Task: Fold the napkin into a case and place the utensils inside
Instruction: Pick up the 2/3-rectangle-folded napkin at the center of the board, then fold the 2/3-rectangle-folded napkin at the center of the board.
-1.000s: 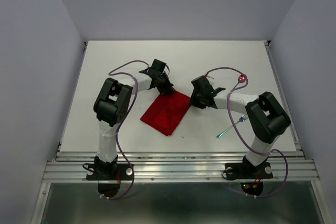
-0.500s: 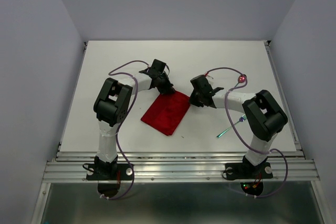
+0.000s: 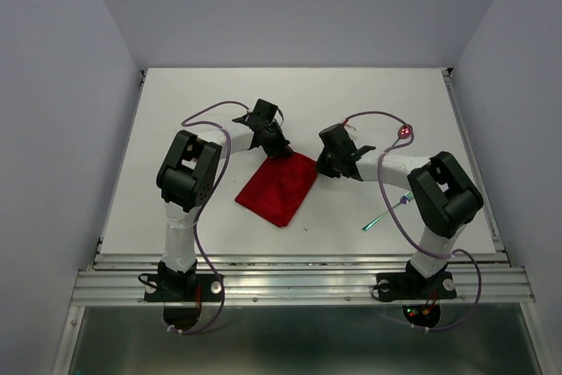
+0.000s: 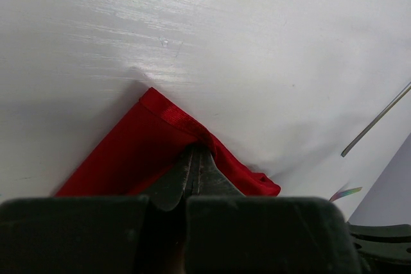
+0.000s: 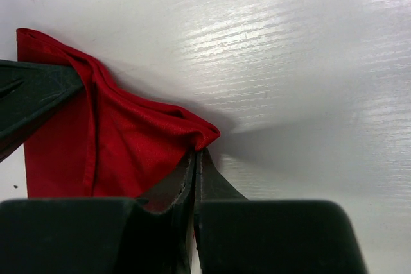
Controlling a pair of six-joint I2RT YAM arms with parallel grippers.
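The red napkin [image 3: 278, 187] lies flat on the white table as a folded rectangle, tilted. My left gripper [image 3: 283, 152] is shut on its far left corner; in the left wrist view the cloth [image 4: 135, 152] bunches around the closed tips [image 4: 196, 151]. My right gripper [image 3: 320, 170] is shut on the far right corner, where the red napkin [image 5: 122, 145] puckers at the closed tips [image 5: 198, 153]. The fork [image 3: 389, 210] with its teal handle lies right of the napkin, beside the right arm. The spoon [image 3: 405, 133] with a red-pink bowl sits farther back on the right.
The white table [image 3: 193, 103] ends at a metal rail [image 3: 299, 280] along the near edge. Grey walls enclose the left, right and back. Purple cables loop over both arms. A thin utensil handle [image 4: 376, 120] shows at the right of the left wrist view.
The right gripper has closed on the napkin's far right corner, shifting slightly left. The left gripper and the napkin's body stay as they were.
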